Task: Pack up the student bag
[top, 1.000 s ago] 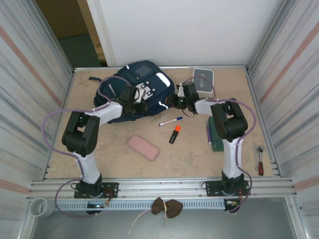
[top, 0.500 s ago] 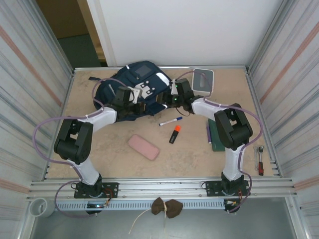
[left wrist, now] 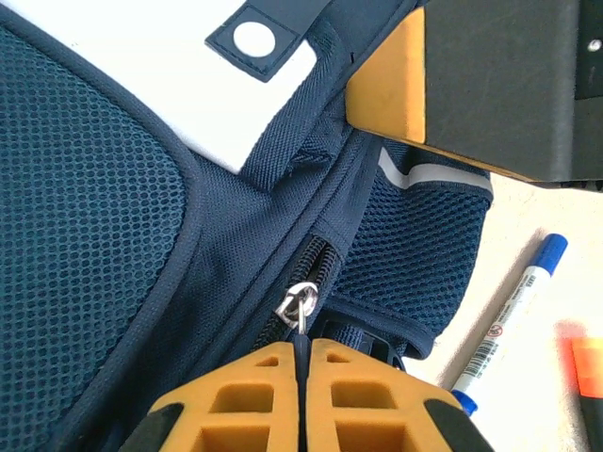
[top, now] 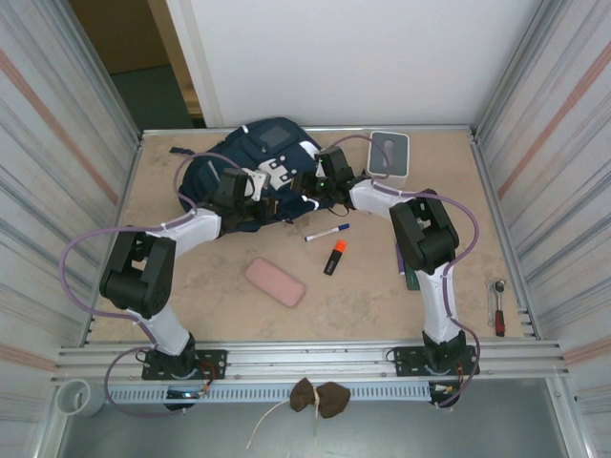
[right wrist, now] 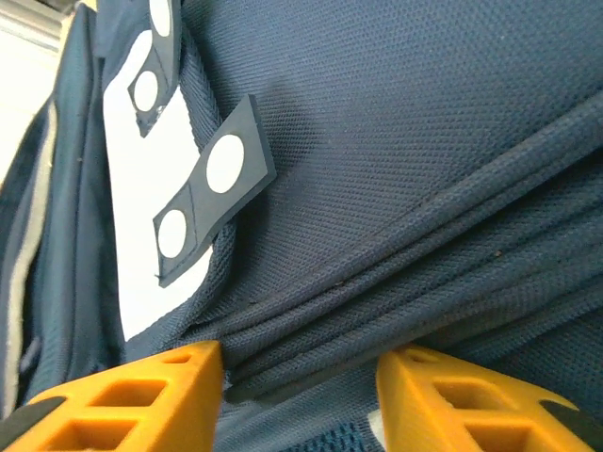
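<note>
The student bag [top: 272,143] lies flat near the far edge of the table [top: 172,277], left of centre, and both of your arms reach onto it. Your left fingers [left wrist: 316,391] are pressed fully together on the thin dark zip pull [left wrist: 301,344]. The silver slider [left wrist: 300,303] sits just beyond the fingertips, on a zip that runs along the bag's navy side next to a mesh pocket [left wrist: 415,235].

Your right fingers [top: 313,183] stand apart, partly spread, laid against the bag's right side. In the right wrist view a ridge of folded navy fabric runs across the gap between them, and you cannot tell from it whether they pinch that fabric or merely rest on it. One orange finger of that pair shows at the top of the left wrist view, touching the bag just above the reflective stripe [left wrist: 433,172].

On the bare table just on your side of the bag lie a blue-capped marker pen [top: 326,232] and an orange highlighter [top: 334,258], close together. A pink case [top: 274,281] lies nearer you, apart from them. A white-grey box [top: 389,153] sits just right of the bag, by the far edge. A dark green book [top: 410,277] lies partly under your right arm, and a red-handled tool [top: 497,307] rests by the right rail.
</note>
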Controlling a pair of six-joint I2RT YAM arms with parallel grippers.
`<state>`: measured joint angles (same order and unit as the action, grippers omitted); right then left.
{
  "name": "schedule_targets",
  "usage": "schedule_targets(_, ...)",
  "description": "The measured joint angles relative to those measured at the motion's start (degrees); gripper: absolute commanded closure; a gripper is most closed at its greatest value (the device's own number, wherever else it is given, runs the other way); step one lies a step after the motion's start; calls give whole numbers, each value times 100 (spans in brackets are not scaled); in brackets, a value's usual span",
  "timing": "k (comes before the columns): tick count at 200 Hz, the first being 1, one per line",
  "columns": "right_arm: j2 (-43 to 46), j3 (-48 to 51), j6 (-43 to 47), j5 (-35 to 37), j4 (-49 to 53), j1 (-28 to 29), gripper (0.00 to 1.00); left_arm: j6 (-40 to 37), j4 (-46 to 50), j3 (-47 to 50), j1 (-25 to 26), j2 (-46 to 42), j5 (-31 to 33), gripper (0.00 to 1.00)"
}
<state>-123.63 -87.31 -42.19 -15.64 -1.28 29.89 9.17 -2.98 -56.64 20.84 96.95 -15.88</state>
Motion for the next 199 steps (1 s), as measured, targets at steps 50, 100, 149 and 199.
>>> schedule_targets(50, -2, -44, -50, 424, 63, 13, 100, -238, 468, 0, 0, -44, 402, 100)
schedule_targets(100, -15, -203, 271, 531, 227, -24, 100, -560, 1093, -2, 17, -474, 1056, 100)
schedule_targets(149, -20, -586, 970, 199, 629, -168, 83, -579, 1235, 0, 11, -734, 935, 100)
schedule_targets(199, 678, 170, 960, 157, 710, -61, 51, -223, 1108, 31, -22, -861, 345, 100)
